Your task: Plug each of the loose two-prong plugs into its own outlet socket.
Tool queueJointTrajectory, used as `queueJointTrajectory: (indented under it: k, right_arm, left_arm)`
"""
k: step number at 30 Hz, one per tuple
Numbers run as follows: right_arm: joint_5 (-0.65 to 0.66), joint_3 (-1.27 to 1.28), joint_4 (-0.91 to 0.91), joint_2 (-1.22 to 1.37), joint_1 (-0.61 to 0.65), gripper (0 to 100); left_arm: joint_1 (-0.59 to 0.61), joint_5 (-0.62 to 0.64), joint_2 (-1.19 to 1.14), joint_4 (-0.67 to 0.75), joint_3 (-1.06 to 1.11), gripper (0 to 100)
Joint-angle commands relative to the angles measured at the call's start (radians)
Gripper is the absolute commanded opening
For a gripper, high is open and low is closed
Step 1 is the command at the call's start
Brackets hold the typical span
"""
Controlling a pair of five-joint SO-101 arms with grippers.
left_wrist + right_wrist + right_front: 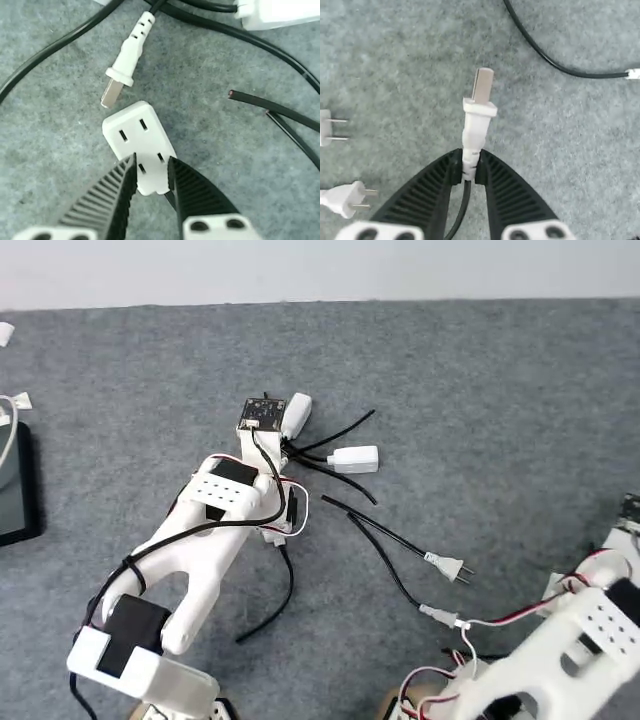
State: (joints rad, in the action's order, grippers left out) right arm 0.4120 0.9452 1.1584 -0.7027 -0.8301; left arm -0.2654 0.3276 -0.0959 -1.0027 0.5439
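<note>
Left claw: your left gripper (150,161) is clenching the near end of a white plastic two-socket outlet block (134,127), with one ribbed black finger (117,190) pressing on each side.
Gripped block: it is lying flat on the grey carpet-like table cover (45,150) with its slots facing up. The slots you can see are standing empty.
Loose flat-blade plug: a white moulded two-prong plug on a black cable (127,55) is lying just beside the block's free end. Its blades are pointing toward the block and are not sitting in any slot.
Cut leads: two bare-ended black wires (232,94) are lying near the block, apart from it.
Left arm: in the high view, your white left arm (200,540) is sitting extended from 7 o'clock toward 11 o'clock of the table's middle.
Second block: another white plastic outlet block (355,458) is resting just off the table's middle at 2 o'clock.
Right claw: your right gripper (469,155) is grasping a white held flat-blade plug (479,112) by its ribbed neck. The blades are pointing away from the claw and the black cable is trailing back between the fingers.
Flat-blade plugs: the first white flat-blade plug (447,566) is lying loose at 4 o'clock and the second white flat-blade plug (437,615) at 5 o'clock. Both are sitting well apart from the blocks.
</note>
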Motion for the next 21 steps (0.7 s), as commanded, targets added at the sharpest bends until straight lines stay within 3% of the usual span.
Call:
queueJointTrajectory:
  k: [1, 5, 8, 15, 21]
  right_arm:
    - [0.006, -0.069, -0.005, 0.015, 0.054, 0.9]
    - [-0.04, -0.158, -0.054, 0.199, 0.073, 0.9]
    - [-0.071, -0.344, 0.012, 0.421, 0.051, 0.9]
    - [-0.218, -0.93, 0.222, 0.984, -0.117, 1.2]
    - [-0.232, -1.217, 0.202, 1.241, -0.302, 0.9]
  left_arm:
    - [0.018, -0.009, -0.052, -0.034, 0.044, 2]
    - [0.018, -0.009, -0.052, -0.034, 0.044, 2]
    - [0.018, -0.009, -0.052, -0.034, 0.044, 2]
    - [0.018, -0.009, -0.052, -0.034, 0.044, 2]
    - [0.018, -0.009, -0.052, -0.034, 0.044, 2]
